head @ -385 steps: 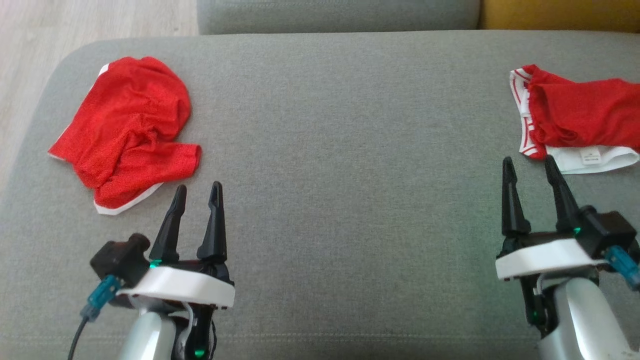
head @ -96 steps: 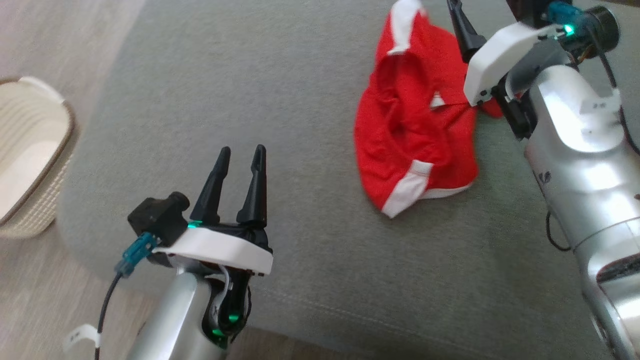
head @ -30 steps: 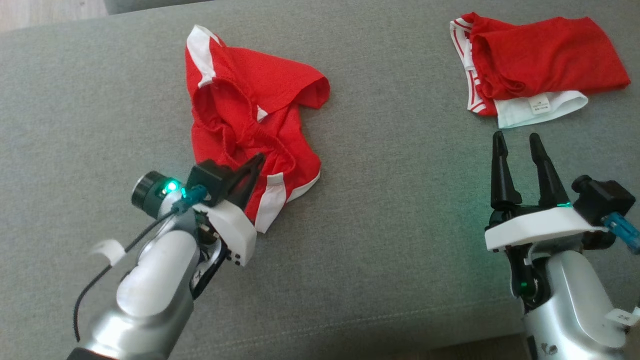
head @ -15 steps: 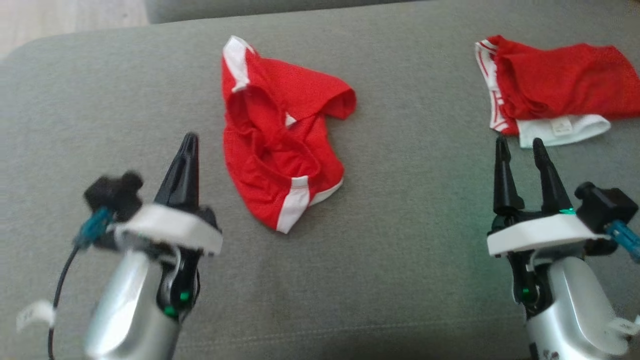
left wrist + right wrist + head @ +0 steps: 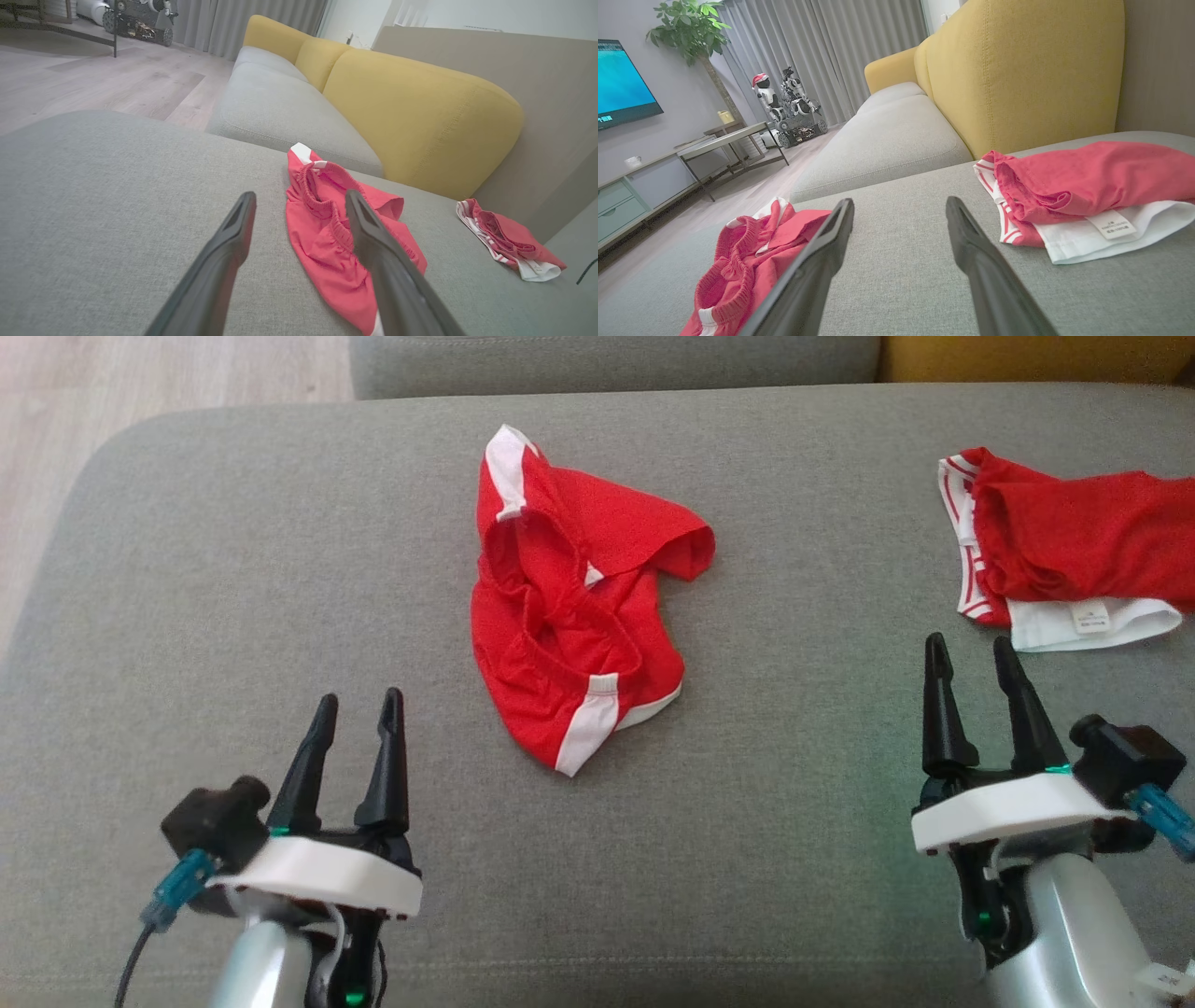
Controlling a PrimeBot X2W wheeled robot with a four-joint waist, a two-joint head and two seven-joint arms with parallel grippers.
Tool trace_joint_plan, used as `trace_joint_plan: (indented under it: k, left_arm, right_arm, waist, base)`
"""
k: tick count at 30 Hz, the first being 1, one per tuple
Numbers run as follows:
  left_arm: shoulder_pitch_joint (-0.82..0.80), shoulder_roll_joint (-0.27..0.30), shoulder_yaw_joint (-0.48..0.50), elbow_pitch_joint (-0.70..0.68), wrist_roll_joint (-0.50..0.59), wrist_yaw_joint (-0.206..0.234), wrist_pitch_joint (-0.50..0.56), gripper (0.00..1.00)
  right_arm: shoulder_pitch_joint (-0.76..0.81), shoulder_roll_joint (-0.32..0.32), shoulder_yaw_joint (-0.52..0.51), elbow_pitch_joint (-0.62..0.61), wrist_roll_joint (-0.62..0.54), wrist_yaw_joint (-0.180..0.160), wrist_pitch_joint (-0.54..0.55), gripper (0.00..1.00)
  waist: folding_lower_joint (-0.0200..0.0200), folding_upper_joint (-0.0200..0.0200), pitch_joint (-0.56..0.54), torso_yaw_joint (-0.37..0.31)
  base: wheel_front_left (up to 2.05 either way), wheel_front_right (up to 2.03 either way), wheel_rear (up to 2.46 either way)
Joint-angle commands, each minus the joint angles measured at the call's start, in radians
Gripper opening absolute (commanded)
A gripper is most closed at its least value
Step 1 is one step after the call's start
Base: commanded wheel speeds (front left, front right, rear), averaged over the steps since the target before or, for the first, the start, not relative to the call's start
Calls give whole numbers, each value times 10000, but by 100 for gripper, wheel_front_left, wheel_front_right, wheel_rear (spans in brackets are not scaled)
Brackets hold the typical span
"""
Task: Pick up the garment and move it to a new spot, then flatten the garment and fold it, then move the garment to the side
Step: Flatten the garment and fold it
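Grey woven upholstery runs under both my arms; this wide sofa seat [image 5: 233, 569] carries everything I'm working with. Nearest me, at the lower left of the head view, my left claw [image 5: 360, 695] is released. Its two dark fingers [image 5: 233, 242] stand spread, and nothing is gripped between them. At the lower right, my right claw [image 5: 968, 641] is the same, parted and empty.

The garment [image 5: 569, 616] lies crumpled near the middle of the seat, ahead of my left claw and off to its right, clear of the fingertips. It is red with white trim. The elastic waistband gapes upward, one white panel points back toward me at the near end, and another white patch sits at the far end. In the left wrist view it lies just past the right-hand finger, which covers part of it. In the right wrist view it sits at the lower left, partly behind the left-hand finger.

Just beyond my right claw's tips, and well apart from the garment, a second red garment [image 5: 1074, 546] with a white-striped edge lies on top of a white piece [image 5: 1088, 621] that carries a label.

Farther back are another grey seat [image 5: 616, 364], a yellow backrest [image 5: 1027, 359] and, at the far left, pale wood floor [image 5: 140, 392].
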Motion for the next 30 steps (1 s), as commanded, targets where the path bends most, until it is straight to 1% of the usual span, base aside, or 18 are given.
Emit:
trace_joint_plan:
  k: [1,3,5,8,12,20,21,25,27,30]
  left_arm:
    - [-477,17,319,-381,204,-83,-90,100]
    - [-635,10,127,-191,557,-185,-90,100]
    - [-842,145,-258,138,948,-280,-89,100]
    - [-1382,569,-1224,770,1492,-413,245,100]
    - [-2424,1127,-2364,1200,1774,-483,960,100]
    - [-4410,2395,-4771,1344,1078,-494,2321,100]
    - [-4410,2395,-4771,1344,1078,-494,2321,100]
    - [-5023,2979,-5699,1490,750,-495,3116,100]
    - [-5238,3176,-5894,1560,695,-495,3303,100]
    - [-5450,3306,-6014,1665,645,-495,3374,100]
  right_arm:
    - [-137,16,271,-388,-92,65,14,100]
    - [-183,16,352,-456,-72,65,52,100]
    - [-222,16,376,-483,-48,65,44,100]
    - [-277,16,451,-488,-3,65,19,100]
    - [-451,16,593,-423,107,65,-61,100]
    - [-766,16,832,-81,374,65,-337,100]
    - [-766,16,832,-81,374,65,-337,100]
    - [-871,16,932,113,471,65,-462,100]
    - [-915,16,952,204,507,65,-514,100]
    - [-968,16,963,315,538,65,-575,100]
  waist:
    - [0,-1,-2,-53]
    - [0,-1,75,-205]
    - [0,-1,180,-329]
    - [0,-1,363,-543]
    - [0,-1,679,-870]
    - [0,-1,1160,-1457]
    - [0,-1,1160,-1457]
    - [0,-1,1249,-1644]
    - [0,-1,1266,-1704]
    - [0,-1,1271,-1763]
  base:
    - [0,0,0]
    - [0,0,0]
    - [0,0,0]
    - [0,0,0]
    - [0,0,0]
    - [0,0,0]
    - [0,0,0]
    - [0,0,0]
    - [0,0,0]
    - [0,0,0]
